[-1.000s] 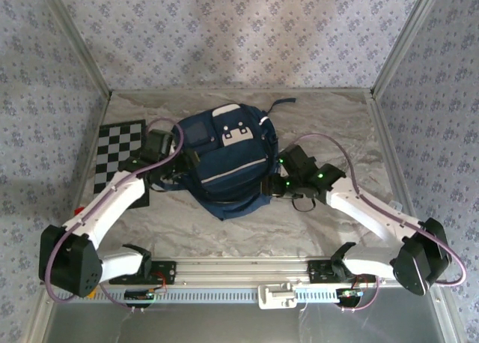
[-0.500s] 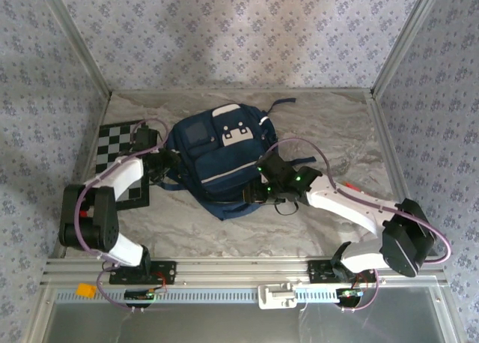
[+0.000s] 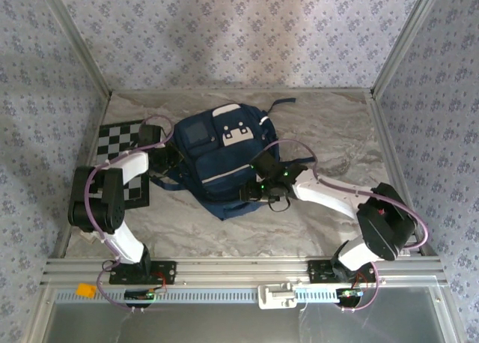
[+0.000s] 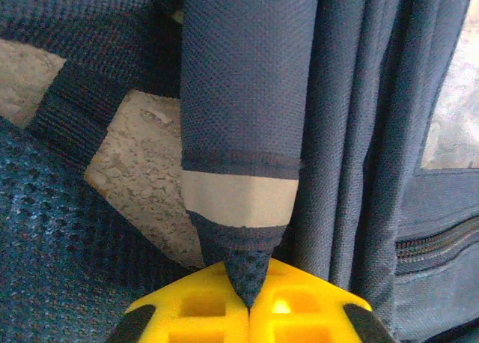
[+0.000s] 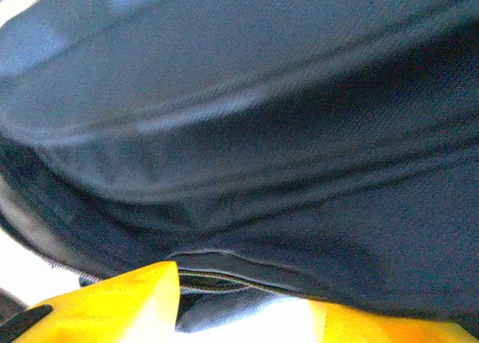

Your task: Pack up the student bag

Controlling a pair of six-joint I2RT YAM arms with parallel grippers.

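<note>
A: Left claw (image 4: 248, 304): clamped together on a strap tip (image 4: 243, 272) of the student bag (image 3: 221, 159).
B: Right claw (image 5: 247, 317)?
A: Fingers apart, at bag's lower-right edge. Bag sits frame centre on the table (image 3: 337, 126).

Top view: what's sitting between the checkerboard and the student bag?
The left gripper lies there in the top view, between the checkerboard and the student bag. The left wrist view shows it shut on the bag's navy strap.

Left fingers (image 4: 196, 307) pinched shut; right fingers (image 5: 123, 302) held apart, half spread
</note>
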